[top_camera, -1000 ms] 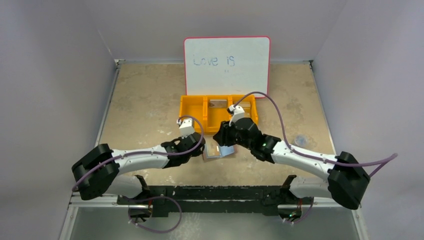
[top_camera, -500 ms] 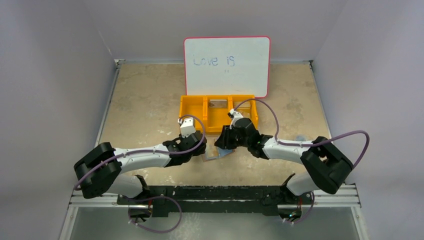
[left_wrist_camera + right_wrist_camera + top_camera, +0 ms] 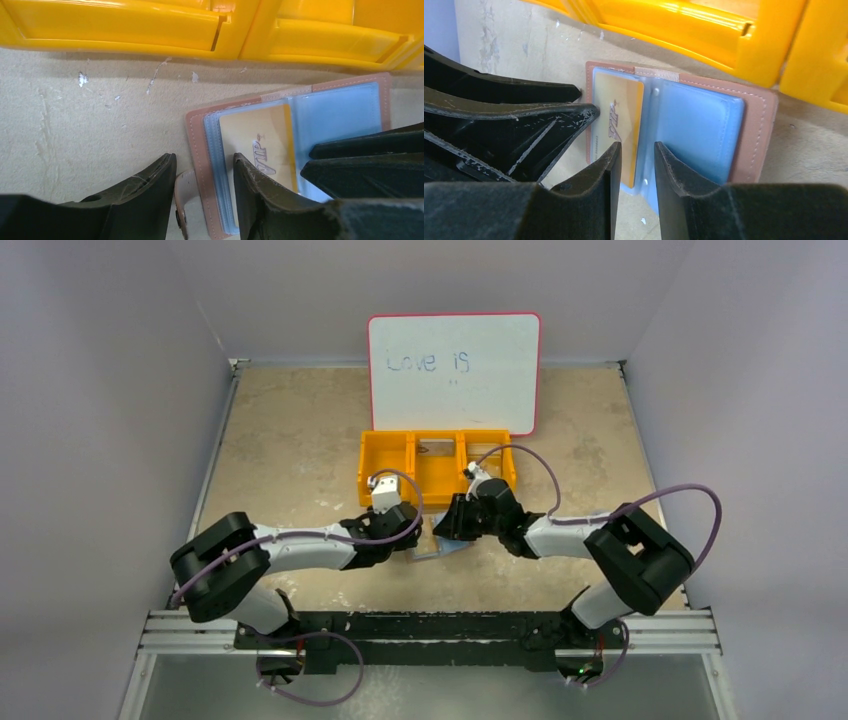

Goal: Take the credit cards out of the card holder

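The card holder point(image 3: 447, 547) lies open on the table just in front of the orange tray, dusty pink outside with pale blue clear pockets point(image 3: 699, 125). A beige credit card point(image 3: 260, 145) marked VIP sits in its left pocket point(image 3: 621, 112). My left gripper point(image 3: 204, 160) is open, its fingers either side of the holder's left edge and snap tab; from above it point(image 3: 415, 537) is at the holder's left. My right gripper point(image 3: 637, 150) is open by a narrow gap, low over the middle fold and the card's inner edge point(image 3: 447, 528). No other cards show.
The orange three-compartment tray point(image 3: 385, 455) stands directly behind the holder, its front wall point(image 3: 125, 25) close to both grippers point(image 3: 704, 30). A whiteboard point(image 3: 453, 370) leans against the back wall. The two grippers' fingers almost meet over the holder.
My left gripper has opened and slid in around the holder's left edge. My right arm has folded its elbow inward, and its jaws have narrowed a little over the holder.
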Action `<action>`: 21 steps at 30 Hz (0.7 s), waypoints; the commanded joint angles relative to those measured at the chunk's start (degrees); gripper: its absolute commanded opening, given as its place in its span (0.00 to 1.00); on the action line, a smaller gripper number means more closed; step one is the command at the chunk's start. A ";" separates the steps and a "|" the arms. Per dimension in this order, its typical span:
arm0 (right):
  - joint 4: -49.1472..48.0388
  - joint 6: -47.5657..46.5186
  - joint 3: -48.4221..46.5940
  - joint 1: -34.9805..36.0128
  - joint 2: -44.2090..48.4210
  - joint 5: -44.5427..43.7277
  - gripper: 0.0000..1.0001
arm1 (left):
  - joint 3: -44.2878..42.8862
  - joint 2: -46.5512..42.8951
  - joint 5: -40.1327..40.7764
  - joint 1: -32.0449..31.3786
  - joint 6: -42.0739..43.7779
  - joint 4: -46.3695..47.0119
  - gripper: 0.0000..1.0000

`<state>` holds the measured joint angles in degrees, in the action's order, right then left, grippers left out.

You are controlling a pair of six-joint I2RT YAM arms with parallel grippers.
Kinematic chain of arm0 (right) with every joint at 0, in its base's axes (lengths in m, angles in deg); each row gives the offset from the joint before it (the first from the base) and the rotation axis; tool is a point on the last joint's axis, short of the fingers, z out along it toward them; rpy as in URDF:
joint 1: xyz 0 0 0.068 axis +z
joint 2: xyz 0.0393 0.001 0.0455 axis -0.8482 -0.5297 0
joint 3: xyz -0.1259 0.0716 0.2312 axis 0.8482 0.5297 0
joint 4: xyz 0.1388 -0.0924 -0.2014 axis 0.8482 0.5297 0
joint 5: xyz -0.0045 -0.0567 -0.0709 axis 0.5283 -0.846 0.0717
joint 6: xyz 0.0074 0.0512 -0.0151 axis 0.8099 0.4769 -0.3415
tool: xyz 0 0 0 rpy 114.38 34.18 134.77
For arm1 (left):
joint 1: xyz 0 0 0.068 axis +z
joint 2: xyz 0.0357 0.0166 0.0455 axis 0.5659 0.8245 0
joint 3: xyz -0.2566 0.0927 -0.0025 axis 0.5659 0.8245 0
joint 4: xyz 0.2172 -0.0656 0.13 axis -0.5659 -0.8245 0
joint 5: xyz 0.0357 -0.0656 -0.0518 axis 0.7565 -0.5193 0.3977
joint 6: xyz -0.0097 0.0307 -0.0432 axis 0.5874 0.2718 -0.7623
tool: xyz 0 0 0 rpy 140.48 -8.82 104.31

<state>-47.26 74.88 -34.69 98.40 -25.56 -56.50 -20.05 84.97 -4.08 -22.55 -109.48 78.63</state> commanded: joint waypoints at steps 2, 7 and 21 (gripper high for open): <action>-4.53 1.88 0.85 -0.98 -0.76 1.98 0.33 | -1.13 1.44 -0.55 0.06 1.02 3.18 0.43; -5.40 2.78 0.79 -1.32 -2.79 3.00 0.31 | -0.84 3.28 -0.96 0.11 0.58 2.38 0.38; -17.65 9.80 4.37 -4.13 -8.19 10.45 0.16 | -0.22 5.67 -2.49 0.11 0.50 2.07 0.16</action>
<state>-60.01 81.87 -31.24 94.46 -32.49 -49.22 -20.60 88.62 -3.45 -22.37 -109.13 83.11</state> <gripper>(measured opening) 0.190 0.180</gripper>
